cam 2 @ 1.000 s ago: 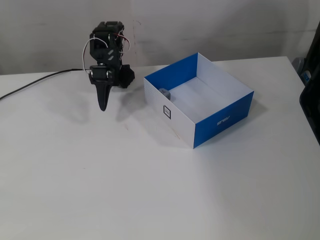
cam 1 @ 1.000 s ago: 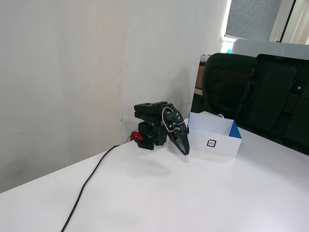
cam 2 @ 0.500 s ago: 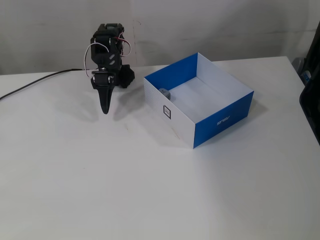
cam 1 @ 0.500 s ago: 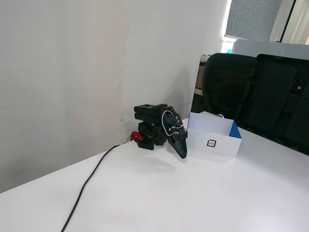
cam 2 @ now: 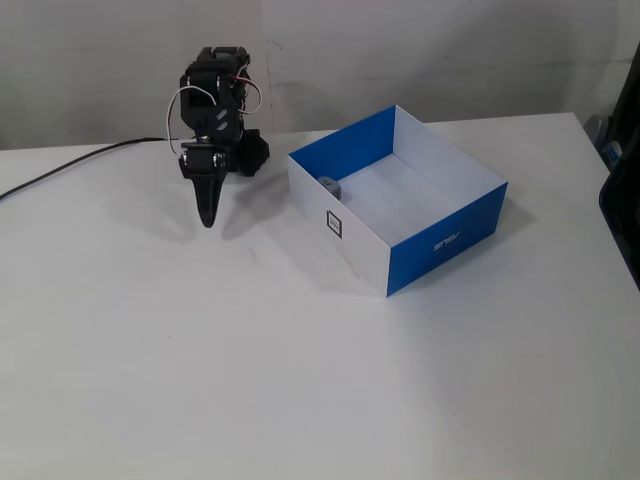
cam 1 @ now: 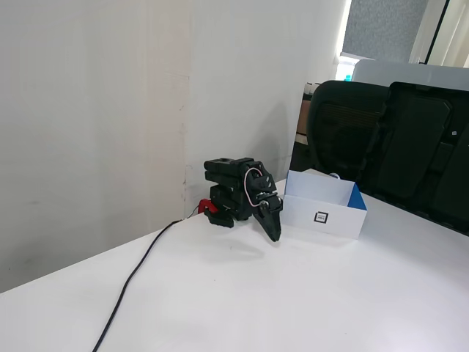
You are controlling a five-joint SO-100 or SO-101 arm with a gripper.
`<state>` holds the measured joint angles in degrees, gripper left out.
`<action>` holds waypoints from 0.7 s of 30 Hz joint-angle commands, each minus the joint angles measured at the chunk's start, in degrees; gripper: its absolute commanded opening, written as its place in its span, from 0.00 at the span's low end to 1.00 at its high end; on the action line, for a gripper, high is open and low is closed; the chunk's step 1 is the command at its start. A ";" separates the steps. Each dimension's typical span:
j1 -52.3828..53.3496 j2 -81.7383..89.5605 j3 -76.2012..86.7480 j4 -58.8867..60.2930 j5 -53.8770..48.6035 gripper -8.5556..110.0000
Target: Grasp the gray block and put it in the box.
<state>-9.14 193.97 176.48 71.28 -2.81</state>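
The fingers (cam 2: 207,215) are pressed together into one tapered black point, holding nothing, and they aim down at the surface (cam 2: 200,380) from a folded, compact arm (cam 2: 212,100); in the other fixed view the same fingers (cam 1: 274,235) slope down and to the right, their tip close above the tabletop. The arm is matte black plastic in blocky segments, with thin white and red wires looping over its upper joints. A small red part (cam 1: 206,207) shows at the arm's base on its left side in that lower view. A black cable (cam 1: 139,271) runs from the base in a long smooth curve across the surface towards the near left edge.

The surface is a smooth, plain white sheet with a faint sheen and soft shadows under the arm.

To the right of the fingers in the higher fixed view, apart from them, stands the box (cam 2: 440,240): low, square-cornered, thin cardboard, white on some walls and glossy blue on others, with a small black square marker (cam 2: 335,225) on its white near-left wall and pale lettering on the blue one. The gray block (cam 2: 329,186) lies inside the box, tucked into the left corner against the blue inner wall; only its rounded top shows.

Behind the box in the lower view stand dark chairs (cam 1: 381,147) with mesh-like backs.
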 commanded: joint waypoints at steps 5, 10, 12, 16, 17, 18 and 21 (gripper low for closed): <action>-1.67 0.53 0.53 0.53 0.35 0.07; -3.87 0.53 0.53 0.26 2.99 0.07; -2.11 0.53 0.53 0.18 2.11 0.07; -2.46 0.53 0.53 0.18 2.11 0.07; -2.55 0.53 0.53 0.18 2.11 0.07; -2.55 0.53 0.53 0.18 2.11 0.07; -2.55 0.53 0.53 0.18 2.11 0.07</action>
<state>-11.43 193.97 176.48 71.72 -0.88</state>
